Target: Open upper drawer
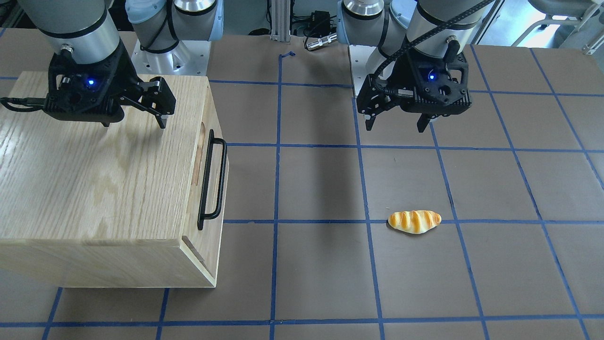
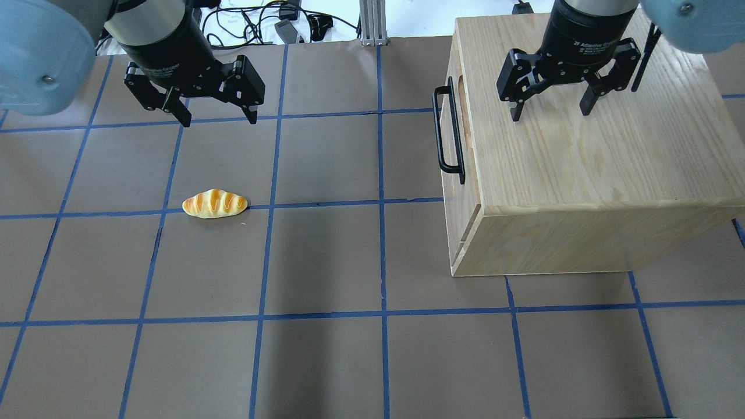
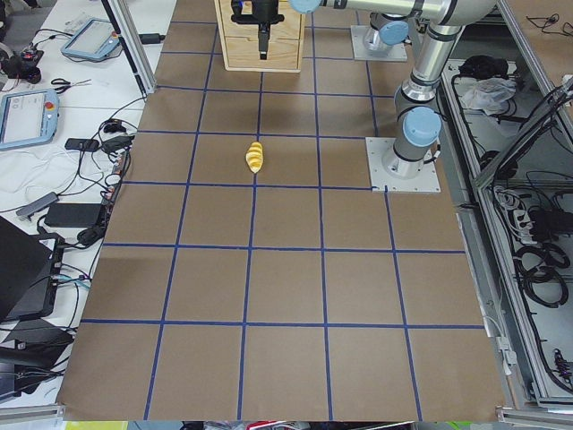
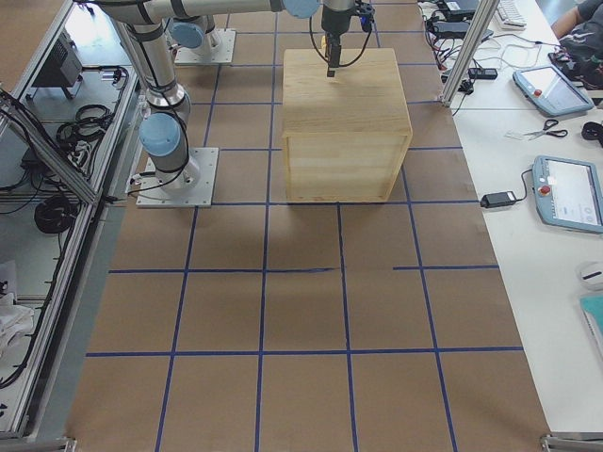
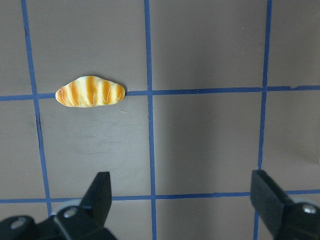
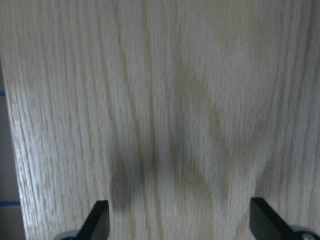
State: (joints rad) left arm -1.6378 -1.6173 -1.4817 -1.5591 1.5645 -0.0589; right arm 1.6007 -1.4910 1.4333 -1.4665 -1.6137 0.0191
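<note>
Front view: right gripper (image 1: 134, 122) is held over cabinet (image 1: 94, 189) top, jaws spread; left gripper (image 1: 395, 126) is held above table (image 1: 321, 189), jaws spread. Overhead: drawer (image 2: 471, 186) is seen shut, flush in cabinet's front, handle (image 2: 441, 131) untouched.

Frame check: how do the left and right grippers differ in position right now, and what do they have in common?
The left gripper hangs over bare table, the right gripper over the oak cabinet top. The left gripper's wrist view shows a bread roll; the right gripper's shows only wood grain. Shared: both are open, empty and point down, and neither touches the black handle of the upper drawer.
</note>
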